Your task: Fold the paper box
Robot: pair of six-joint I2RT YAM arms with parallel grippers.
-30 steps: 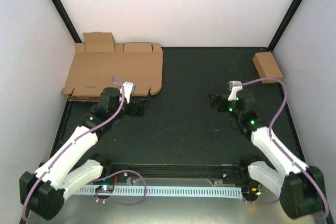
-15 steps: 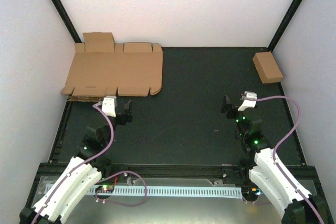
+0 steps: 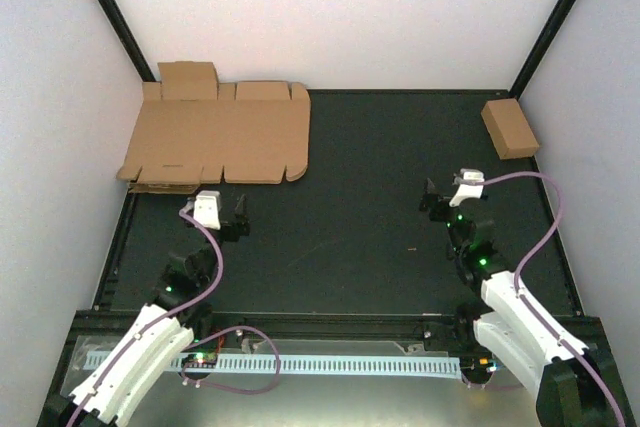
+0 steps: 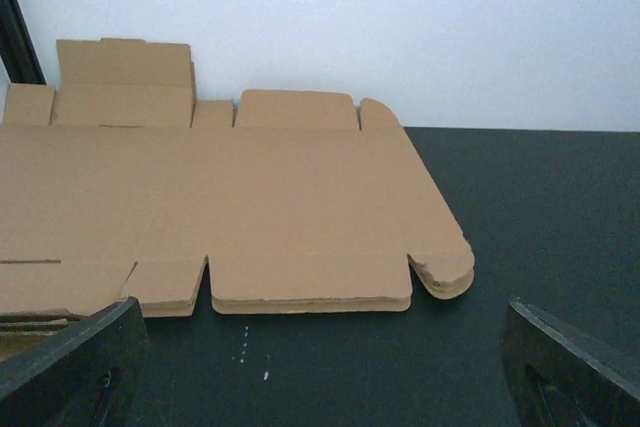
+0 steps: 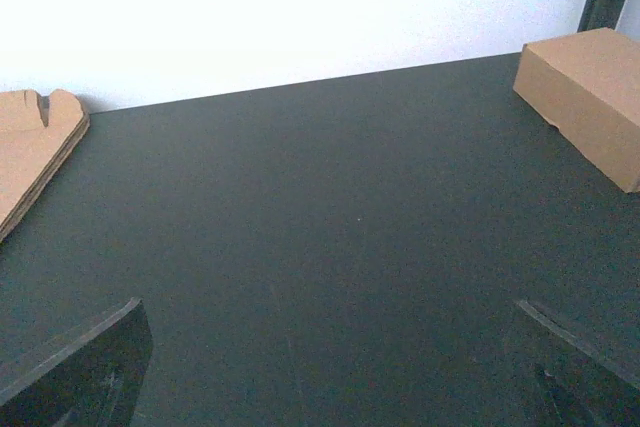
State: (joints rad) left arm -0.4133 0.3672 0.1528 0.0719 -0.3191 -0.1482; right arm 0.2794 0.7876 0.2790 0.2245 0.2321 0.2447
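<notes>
The paper box (image 3: 510, 128) is a small closed brown carton lying at the far right of the black table, near the right wall; it also shows at the upper right of the right wrist view (image 5: 585, 97). My right gripper (image 3: 457, 192) (image 5: 328, 347) hovers well short of it and to its left, open, with only bare mat between the fingers. My left gripper (image 3: 215, 209) (image 4: 325, 347) is open too and holds nothing. It sits just in front of the flat cardboard stack.
A stack of flat die-cut cardboard sheets (image 3: 220, 137) (image 4: 230, 207) lies at the far left against the back wall, its corner showing in the right wrist view (image 5: 35, 142). White walls and black frame posts enclose the dark mat (image 3: 370, 197).
Both arms have moved a little apart and their wrists have turned. Both grippers stayed open. The box and the stack have not moved.
</notes>
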